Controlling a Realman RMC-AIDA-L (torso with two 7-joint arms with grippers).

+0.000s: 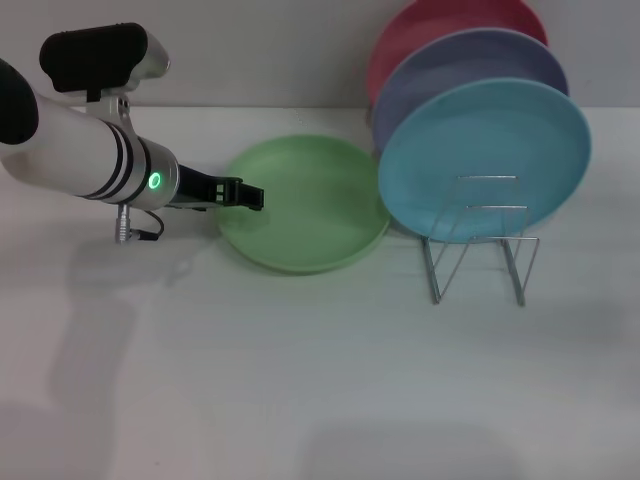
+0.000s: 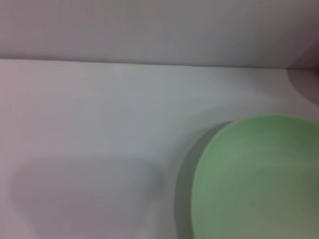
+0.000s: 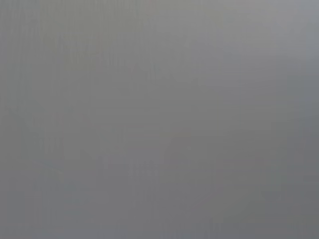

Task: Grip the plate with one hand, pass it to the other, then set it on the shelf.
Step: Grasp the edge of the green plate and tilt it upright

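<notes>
Reaching low from the left — left gripper at plate rim.

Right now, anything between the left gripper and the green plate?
Nothing. In the head view the left gripper is already at the plate's near rim, no object between them.

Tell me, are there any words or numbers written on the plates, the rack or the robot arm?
None can be read.
The green plate, the blue plate, the wire shelf and the left pincer show no writing.
The left arm has only a green light, not a word.
The right wrist view is blank grey.
</notes>
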